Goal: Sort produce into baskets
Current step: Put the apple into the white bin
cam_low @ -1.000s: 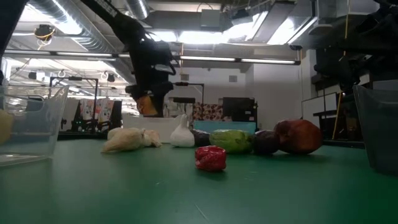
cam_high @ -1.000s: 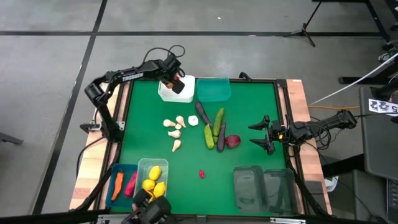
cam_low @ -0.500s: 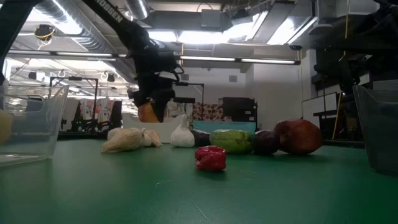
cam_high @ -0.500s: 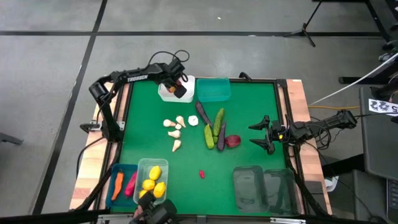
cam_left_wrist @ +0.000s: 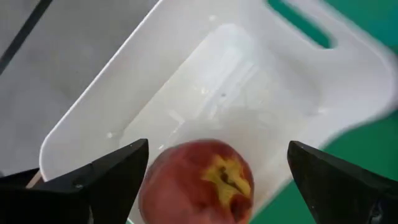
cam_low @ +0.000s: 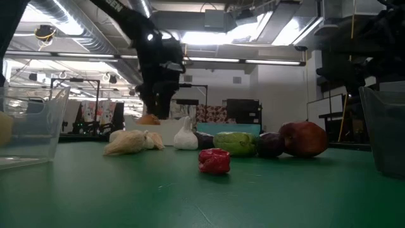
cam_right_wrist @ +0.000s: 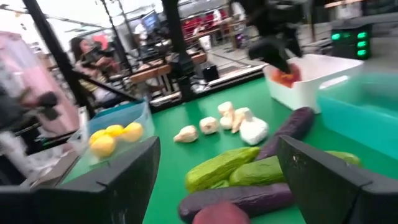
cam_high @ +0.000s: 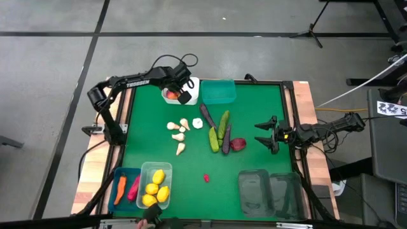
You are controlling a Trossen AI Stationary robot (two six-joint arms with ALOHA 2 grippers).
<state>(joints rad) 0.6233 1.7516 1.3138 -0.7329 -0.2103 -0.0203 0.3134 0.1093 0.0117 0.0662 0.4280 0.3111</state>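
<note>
Green table [cam_high: 254,111]: garlic cloves [cam_high: 180,131], cucumbers [cam_high: 219,130], eggplants [cam_high: 206,115] mid-field. Left gripper [cam_high: 179,91] at eleven o'clock, fingers spread, red apple [cam_left_wrist: 200,180] loose in white bin [cam_left_wrist: 261,93]. Right gripper [cam_high: 267,135] at three o'clock, spread, empty.

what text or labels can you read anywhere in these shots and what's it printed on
"TROSSEN": white letters along the left arm, seen from above; small, only just legible.
White letters on the same arm at the top of the low view: cut off by the frame edge, not readable.
Black-and-white patterned tag at the right edge of the high view: a marker pattern, no readable words.
White bin, produce and other bins: no text visible.
</note>
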